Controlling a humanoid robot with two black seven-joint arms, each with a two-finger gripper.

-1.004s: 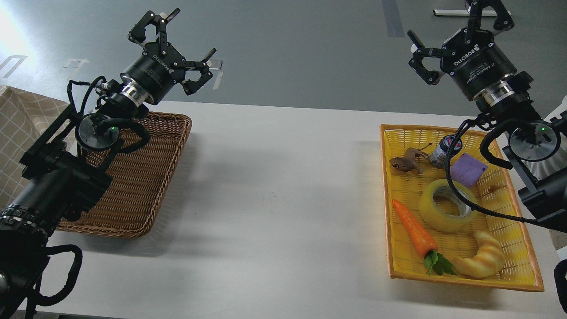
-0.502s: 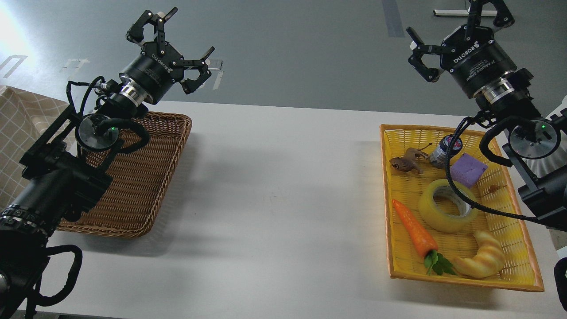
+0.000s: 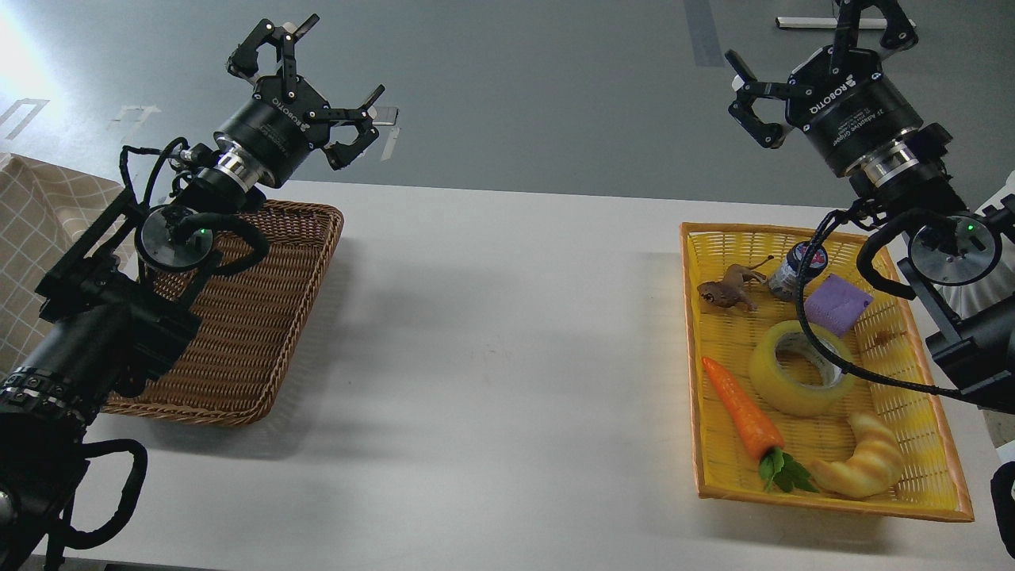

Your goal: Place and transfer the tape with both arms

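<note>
The tape [image 3: 799, 371], a wide yellowish translucent roll with a grey-white core, lies flat in the middle of the yellow basket [image 3: 695, 349] at the right. A black cable crosses over it. My right gripper [image 3: 817, 55] is open and empty, held high above the far end of that basket, well away from the tape. My left gripper [image 3: 313, 83] is open and empty, raised above the far end of the brown wicker basket [image 3: 262, 317] at the left.
The yellow basket also holds a toy carrot [image 3: 741, 414], a croissant toy [image 3: 864, 460], a purple block [image 3: 836, 305], a small dark jar [image 3: 793, 270] and a brown animal figure [image 3: 729, 289]. White table [image 3: 507, 357] lies between the baskets. A checked cloth [image 3: 36, 230] is at far left.
My right gripper has not moved. My left gripper has barely moved. The tape has not moved.
</note>
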